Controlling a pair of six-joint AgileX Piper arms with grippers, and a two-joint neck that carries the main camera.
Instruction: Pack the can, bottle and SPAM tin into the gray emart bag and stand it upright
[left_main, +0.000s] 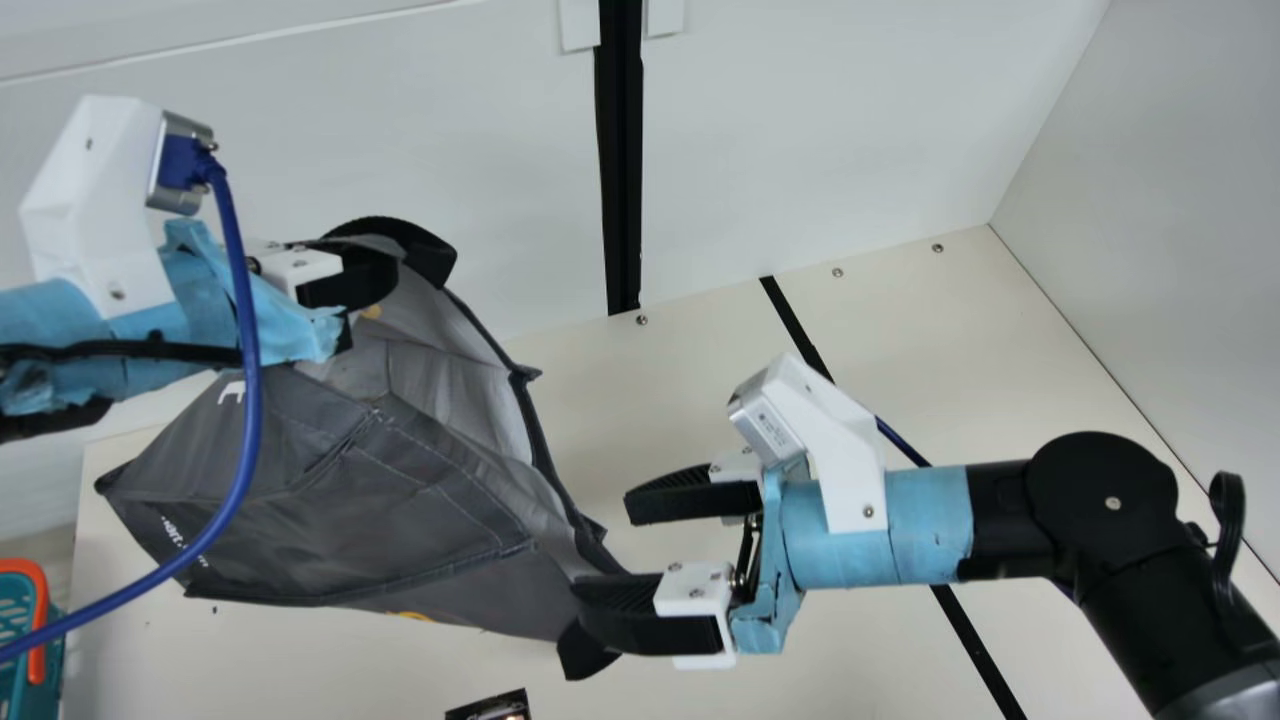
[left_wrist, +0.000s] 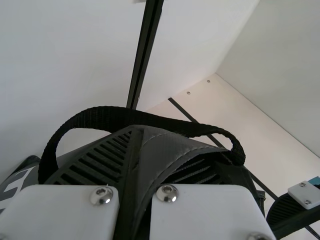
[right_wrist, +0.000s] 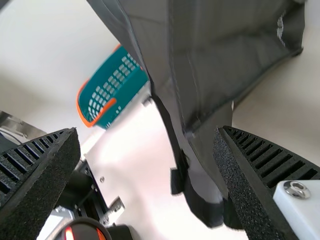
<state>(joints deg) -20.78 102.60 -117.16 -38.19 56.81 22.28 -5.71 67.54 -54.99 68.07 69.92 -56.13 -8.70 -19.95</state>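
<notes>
the basket (left_main: 38, 615) sits left of the bag (left_main: 330, 510)

Both arms (left_main: 1100, 505) are black, with light blue wrapping (left_main: 930, 525), perhaps tape, angular white brackets (left_main: 840, 455) and silver camera housings (left_main: 770, 428). A blue cable (left_main: 254, 400) loops off the left. Ribbed black fingers (left_main: 695, 499) have white mounts (left_wrist: 200, 215) with silver screws (left_wrist: 167, 193).

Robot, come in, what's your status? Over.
Left black ribbed hand shut on gray fabric bag. Right matching hand open beside it. Bag tilted, mouth gaping. Long blue cable crossing it in main view.
</notes>
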